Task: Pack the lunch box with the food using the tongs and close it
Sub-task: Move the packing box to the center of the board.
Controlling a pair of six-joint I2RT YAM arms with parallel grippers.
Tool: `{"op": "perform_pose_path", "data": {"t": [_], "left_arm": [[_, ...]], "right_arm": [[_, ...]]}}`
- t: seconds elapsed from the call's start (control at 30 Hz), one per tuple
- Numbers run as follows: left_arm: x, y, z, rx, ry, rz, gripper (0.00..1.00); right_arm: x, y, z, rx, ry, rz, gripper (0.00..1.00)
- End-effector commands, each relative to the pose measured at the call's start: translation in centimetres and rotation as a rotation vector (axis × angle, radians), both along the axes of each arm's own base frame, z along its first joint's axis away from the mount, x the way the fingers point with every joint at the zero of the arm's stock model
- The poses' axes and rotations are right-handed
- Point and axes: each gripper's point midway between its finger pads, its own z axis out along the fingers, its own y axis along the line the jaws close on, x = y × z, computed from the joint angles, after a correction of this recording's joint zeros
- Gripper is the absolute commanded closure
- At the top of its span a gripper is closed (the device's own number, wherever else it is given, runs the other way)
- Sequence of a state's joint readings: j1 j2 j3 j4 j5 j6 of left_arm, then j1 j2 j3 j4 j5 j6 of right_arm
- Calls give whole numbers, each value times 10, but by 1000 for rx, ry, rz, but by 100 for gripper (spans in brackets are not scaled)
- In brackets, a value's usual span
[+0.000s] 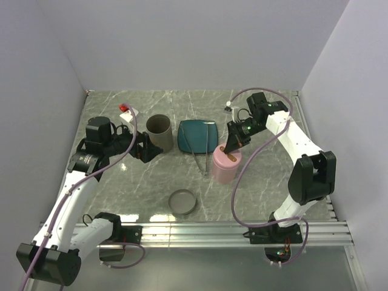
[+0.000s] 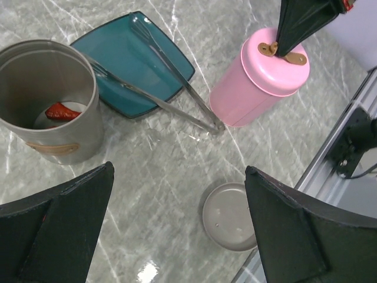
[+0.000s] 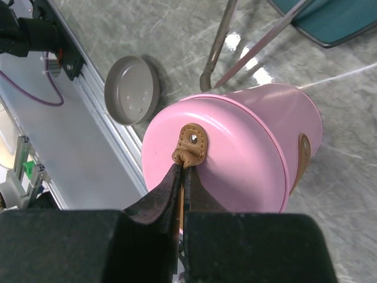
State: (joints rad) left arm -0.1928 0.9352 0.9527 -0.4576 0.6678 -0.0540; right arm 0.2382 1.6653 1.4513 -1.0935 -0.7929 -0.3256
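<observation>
Lying inside the open grey canister (image 2: 70, 135) at upper left, the red food (image 2: 60, 111) sits behind a tan patch (image 2: 53, 147) too blurred to read. At top centre, the tongs (image 2: 206, 118) slant off the teal plate (image 2: 126, 53) onto the table (image 2: 153, 159). The right gripper (image 3: 181, 177) pinches the tan strap (image 3: 189, 144) atop the pink canister (image 2: 247, 94). The left gripper (image 2: 179, 171) gapes wide, empty.

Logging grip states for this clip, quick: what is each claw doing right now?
Left claw: open, holding nothing.
Right claw: shut on the tan strap on top of the pink container.
</observation>
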Motion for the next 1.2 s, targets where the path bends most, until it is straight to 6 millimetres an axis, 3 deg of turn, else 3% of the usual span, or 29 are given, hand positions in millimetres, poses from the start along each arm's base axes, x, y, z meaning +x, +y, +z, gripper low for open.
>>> {"op": "perform_pose_path", "data": {"t": [0.0,0.27,0.57,0.7,0.97,1.0,1.17], "left_arm": [[-8,-1,5,36,-86,-73,1],[-27,-4,-18,83,-121,-195,0],[-57,-2,-56,239,-184,-373,2],[-63,-3,-63,244,-179,-401,2],[-70,-11,-55,190,-169,-414,1],[-70,-11,-53,187,-167,-413,1],[-70,-12,-48,175,-167,-402,1]], "right_arm": [[-37,-25,-46,-215,152,39,100],[-54,-22,-47,-211,169,81,100],[-62,-11,-49,-203,170,110,99],[-57,-9,-40,-201,140,109,75],[-32,-9,-1,-204,-13,96,45],[-33,-10,2,-206,-13,96,36],[-26,-9,15,-200,-53,77,33]]}}
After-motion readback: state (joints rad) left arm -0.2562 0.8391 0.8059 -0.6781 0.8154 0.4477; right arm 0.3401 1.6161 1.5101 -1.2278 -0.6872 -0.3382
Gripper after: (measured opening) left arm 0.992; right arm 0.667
